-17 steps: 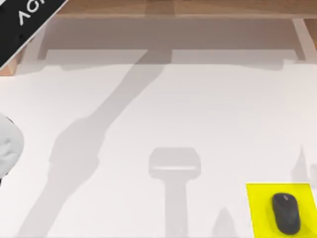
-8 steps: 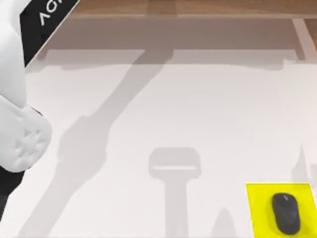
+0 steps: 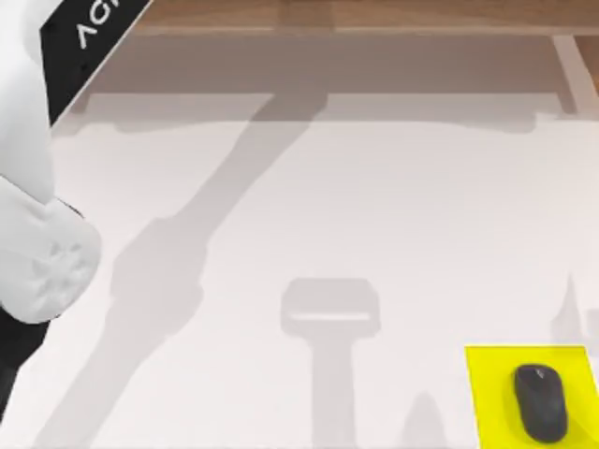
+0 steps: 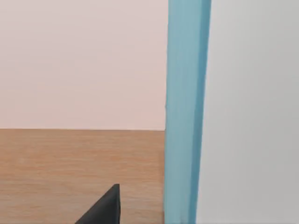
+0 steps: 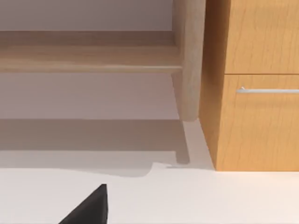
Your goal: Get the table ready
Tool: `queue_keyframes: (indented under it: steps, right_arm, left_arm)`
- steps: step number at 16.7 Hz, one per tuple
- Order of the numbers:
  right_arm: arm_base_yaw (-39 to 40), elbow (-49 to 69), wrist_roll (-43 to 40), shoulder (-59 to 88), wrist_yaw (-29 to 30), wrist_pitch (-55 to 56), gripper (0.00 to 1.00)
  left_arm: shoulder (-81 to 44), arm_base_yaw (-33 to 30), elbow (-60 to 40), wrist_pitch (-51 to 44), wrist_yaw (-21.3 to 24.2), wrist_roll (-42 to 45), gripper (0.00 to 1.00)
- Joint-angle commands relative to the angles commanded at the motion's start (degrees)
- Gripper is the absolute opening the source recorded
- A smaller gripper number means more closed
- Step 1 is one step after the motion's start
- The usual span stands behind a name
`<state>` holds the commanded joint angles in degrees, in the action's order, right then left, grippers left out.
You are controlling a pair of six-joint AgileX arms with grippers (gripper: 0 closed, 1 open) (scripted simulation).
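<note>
Change: the left arm (image 3: 37,187) has swung in over the table's left edge since a second ago, when only a small white part of it showed there; over the last half second it has barely crept further in. The mouse and mat lie as before.
Left gripper: a dark fingertip (image 4: 105,207) shows in the left wrist view — whether the fingers are spread or pressed together, I cannot tell.
Right gripper: a dark fingertip (image 5: 88,207) shows in the right wrist view above the white surface; its spread cannot be told either.
Table (image 3: 374,206): large, plain white and flat, with a light wooden frame along the far edge; it fills the top view, crossed by grey shadows of the arms.
Mat (image 3: 487,393): small bright yellow square at the near right corner of the table.
Mouse (image 3: 540,402): black, lying on the mat.
Cabinet (image 5: 254,84): wooden, with a metal handle — seen past the table in the right wrist view.
Blue upright (image 4: 184,112): a light blue vertical strip beside a pale grey surface in the left wrist view.
</note>
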<state>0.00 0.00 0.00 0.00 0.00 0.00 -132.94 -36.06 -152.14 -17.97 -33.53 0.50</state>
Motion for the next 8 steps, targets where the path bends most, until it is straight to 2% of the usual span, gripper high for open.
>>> queue_keyframes:
  steps: [8]
  right_arm:
    - [0.00,0.00,0.00,0.00,0.00,0.00,1.00]
  left_arm:
    - [0.00,0.00,0.00,0.00,0.00,0.00,0.17]
